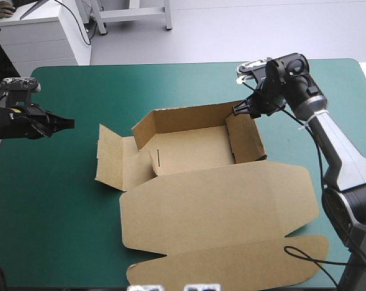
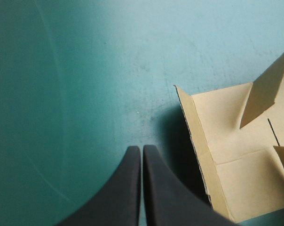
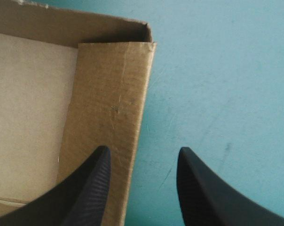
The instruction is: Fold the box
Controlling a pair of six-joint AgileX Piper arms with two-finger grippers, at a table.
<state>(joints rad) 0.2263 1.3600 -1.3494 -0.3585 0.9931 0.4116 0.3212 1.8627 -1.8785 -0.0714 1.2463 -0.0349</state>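
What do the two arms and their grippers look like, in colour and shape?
The left arm shows as black. The right arm is black at the wrist, then has a silver-grey link and a dark joint. The left gripper and the right gripper each carry two broad black fingers, curved like fins; the right pair has fine ribs on its faces.

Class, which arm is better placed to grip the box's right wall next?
Likely the right arm: its open jaws straddle that wall of the box. The left arm, jaws shut, hangs apart over teal-green cover.
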